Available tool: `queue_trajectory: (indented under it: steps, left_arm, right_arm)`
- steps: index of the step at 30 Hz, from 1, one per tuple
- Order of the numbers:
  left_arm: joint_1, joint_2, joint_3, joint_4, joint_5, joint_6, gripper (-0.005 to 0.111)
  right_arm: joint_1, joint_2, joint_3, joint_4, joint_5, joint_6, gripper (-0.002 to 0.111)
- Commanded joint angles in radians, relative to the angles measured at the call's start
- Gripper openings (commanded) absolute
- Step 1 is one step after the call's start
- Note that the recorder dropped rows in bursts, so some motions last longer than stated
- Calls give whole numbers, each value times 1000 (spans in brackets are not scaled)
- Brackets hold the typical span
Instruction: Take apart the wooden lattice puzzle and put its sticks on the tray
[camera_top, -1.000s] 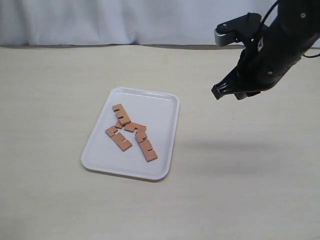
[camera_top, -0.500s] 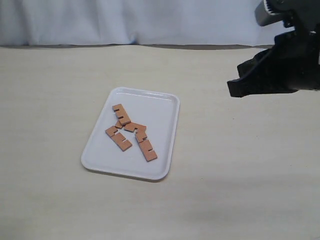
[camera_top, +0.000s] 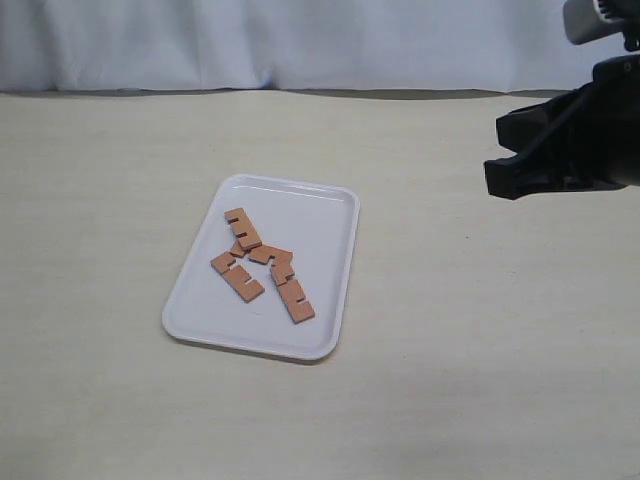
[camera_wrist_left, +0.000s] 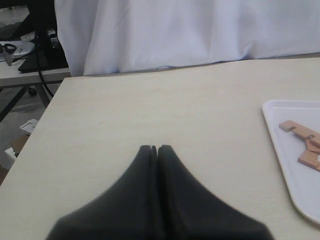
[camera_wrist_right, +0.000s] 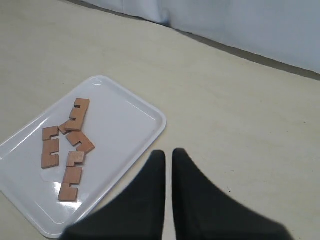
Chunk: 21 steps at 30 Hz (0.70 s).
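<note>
Backed off toward the right edge of the exterior view, the right gripper (camera_top: 497, 160) now sits well apart from the tray (camera_top: 330, 215). Its fingers are narrow with only a slit between them, gripping nothing. The sticks (camera_top: 262, 262) have not shifted. All four lie flat in a loose touching cluster mid-tray, with no grid left, so the job looks done and the arm is likely clearing out. Most long axes run diagonally, far-left to near-right, notches facing sideways. The left gripper (camera_wrist_left: 154, 147) is pinched closed and empty over bare table (camera_wrist_left: 150, 100) beside the tray.
</note>
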Motion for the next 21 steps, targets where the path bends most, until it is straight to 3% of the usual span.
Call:
queue_trajectory:
  steps: [1, 16, 21]
  left_arm:
    - [0, -4, 2, 2, -8, 1, 0]
    - [0, -4, 2, 2, -8, 1, 0]
    - [0, -4, 2, 0, -8, 1, 0]
  right_arm:
    - [3, -7, 4, 7, -12, 3, 4]
    - [23, -10, 9, 45, -7, 26, 4]
    - [23, -62, 108, 22, -53, 22, 4]
